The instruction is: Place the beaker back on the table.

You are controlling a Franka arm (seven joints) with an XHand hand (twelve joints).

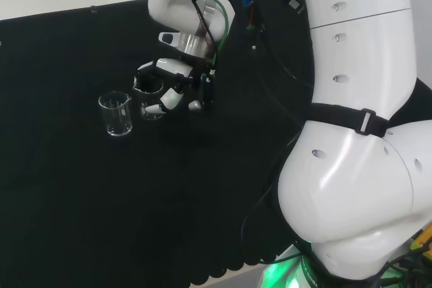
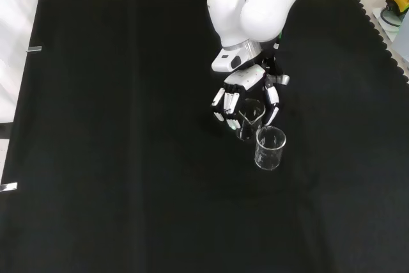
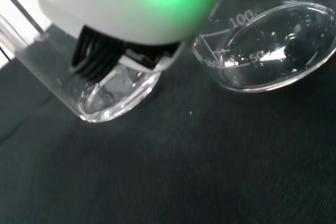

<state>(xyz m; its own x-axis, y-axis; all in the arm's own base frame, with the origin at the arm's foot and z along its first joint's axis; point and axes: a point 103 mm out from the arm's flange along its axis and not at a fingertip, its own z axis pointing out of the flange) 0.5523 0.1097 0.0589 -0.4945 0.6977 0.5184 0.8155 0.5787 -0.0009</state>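
A white robot arm reaches over a surface (image 2: 96,158) covered in matte black cloth with a scalloped edge. At the arm's end, the black and white hand (image 2: 246,91) has its fingers (image 2: 228,102) and thumb curled around a small clear glass beaker (image 2: 250,119), gripping it by its upper wall. The beaker is a straight-sided cylinder with a flared rim.

In the head view, the held beaker (image 1: 150,99) sits upright between the fingers, low over the cloth; whether its base touches the cloth cannot be told. In the wrist view another beaker's rounded, thick glass base (image 3: 113,95) appears right at the cloth, beneath a blurred white part of the hand (image 3: 131,3) with a green glow.

A second clear beaker (image 2: 269,148) stands upright on the cloth just beside the held one, in front of it in the front view and to its left in the head view (image 1: 115,113). In the wrist view the held one carries white printed graduation marks (image 3: 231,40).
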